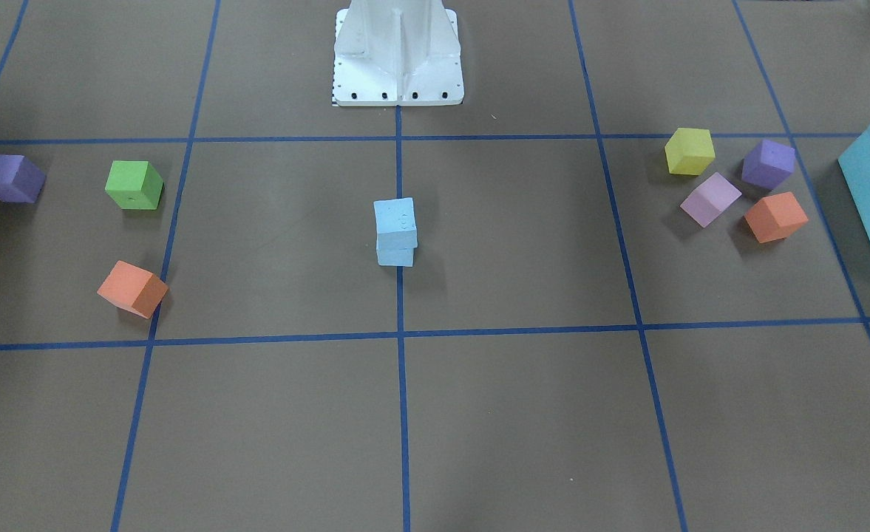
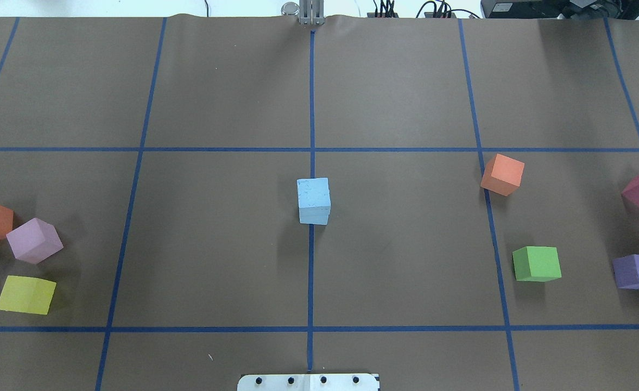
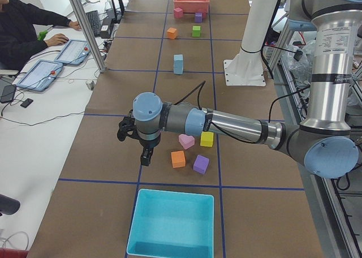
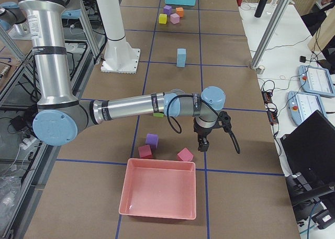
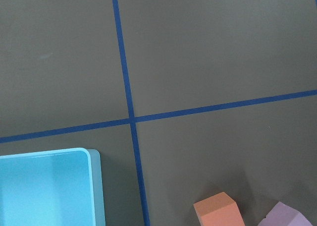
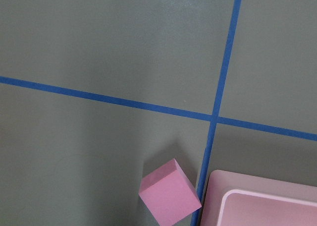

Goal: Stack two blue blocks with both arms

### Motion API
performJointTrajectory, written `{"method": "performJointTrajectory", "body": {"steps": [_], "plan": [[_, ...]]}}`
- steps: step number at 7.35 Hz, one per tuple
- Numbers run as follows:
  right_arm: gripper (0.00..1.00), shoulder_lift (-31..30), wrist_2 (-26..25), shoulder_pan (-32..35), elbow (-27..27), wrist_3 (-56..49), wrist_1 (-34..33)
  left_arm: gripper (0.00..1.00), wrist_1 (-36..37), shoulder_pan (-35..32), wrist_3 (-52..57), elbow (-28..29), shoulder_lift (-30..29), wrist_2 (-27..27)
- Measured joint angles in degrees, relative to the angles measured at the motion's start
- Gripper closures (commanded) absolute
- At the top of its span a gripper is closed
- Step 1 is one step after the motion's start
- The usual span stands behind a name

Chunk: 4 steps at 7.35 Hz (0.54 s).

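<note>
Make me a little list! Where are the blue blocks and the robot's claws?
top blue block: sits on the bottom blue block, slightly askew
bottom blue block: on the blue tape line
left claw: far from the stack, near the turquoise bin; open or shut unclear
right claw: far from the stack, near the pink bin; open or shut unclear
stacking: looks done
</note>
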Motion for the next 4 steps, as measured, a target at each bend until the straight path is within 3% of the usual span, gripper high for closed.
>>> {"method": "performJointTrajectory", "body": {"steps": [4], "plan": [[0.0,-0.12,0.07,0.0,-0.21,-0.02,0.02,0.02,0.09,-0.06,0.0,-0.11,0.0,-0.09]]}}
